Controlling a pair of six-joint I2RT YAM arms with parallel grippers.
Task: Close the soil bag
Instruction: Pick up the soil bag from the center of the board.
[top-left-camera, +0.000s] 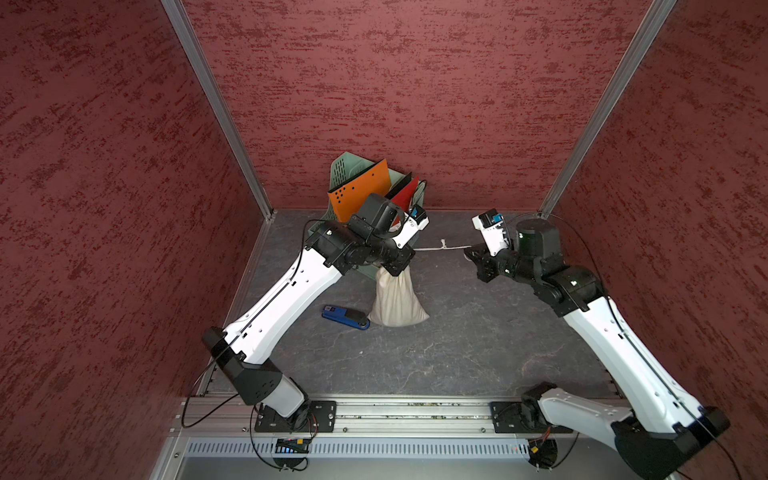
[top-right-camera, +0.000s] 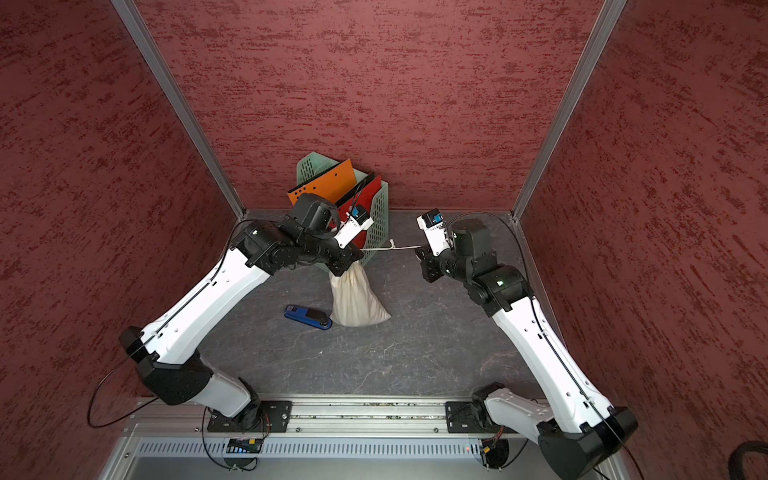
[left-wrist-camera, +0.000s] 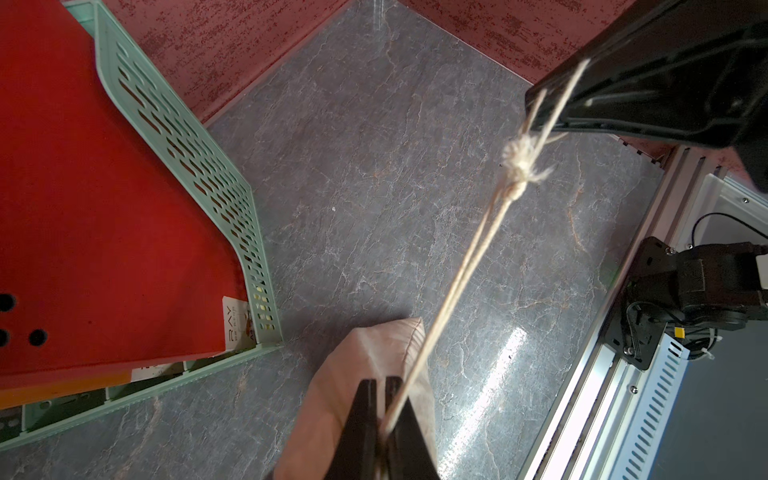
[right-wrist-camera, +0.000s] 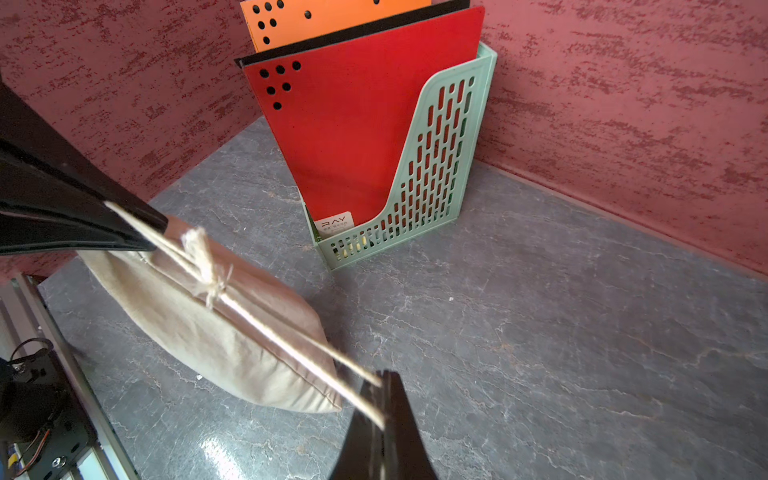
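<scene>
While the cord runs taut between the two claws, the bag sits near mid-counter, just in front of the rack. It is plump cream cloth, wide at the base and narrowing to a neck under the left claw. That claw is clamped on the cord right at the neck; whether it pinches cloth too is hidden. The right claw is pinched tight on the cord's far end, well apart from the bag, with a frayed knot between the two. A stapler lies just beside the bag's base on the left arm's side. The rack stands against the back wall. Bare counter stretches from the bag toward the right arm and the front rail.
</scene>
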